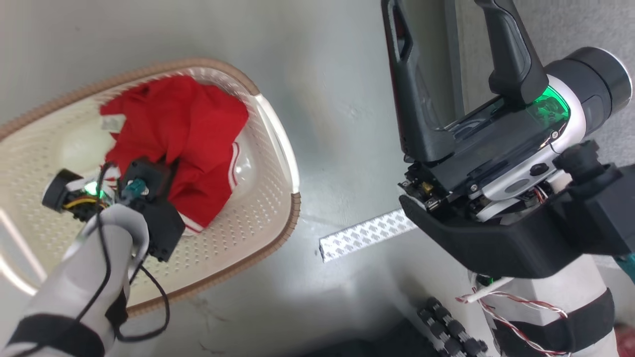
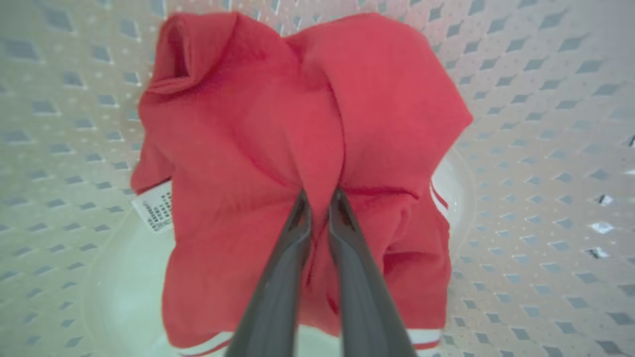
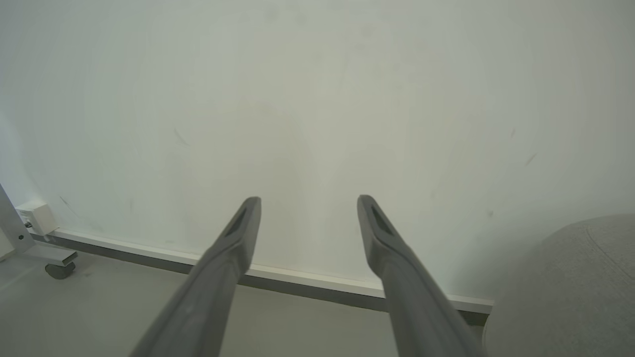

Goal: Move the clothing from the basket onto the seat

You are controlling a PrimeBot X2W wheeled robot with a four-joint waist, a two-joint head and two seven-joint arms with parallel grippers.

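White care tag (image 2: 155, 206) is showing at the edge of the clothing (image 2: 238, 148); its print is too small to read. Left gripper (image 2: 320, 196) is pinching a raised fold of the red fabric inside the basket (image 1: 278, 148), fingers nearly together. Right gripper (image 3: 307, 203) is hanging spread wide before a white wall (image 3: 317, 99). Right wrist view is catching a corner of the seat (image 3: 570, 287); head view is showing the basket sitting on grey floor (image 1: 337, 99).

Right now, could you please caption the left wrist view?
Dark fingers pinching bright red fabric clothing inside perforated cream plastic basket.
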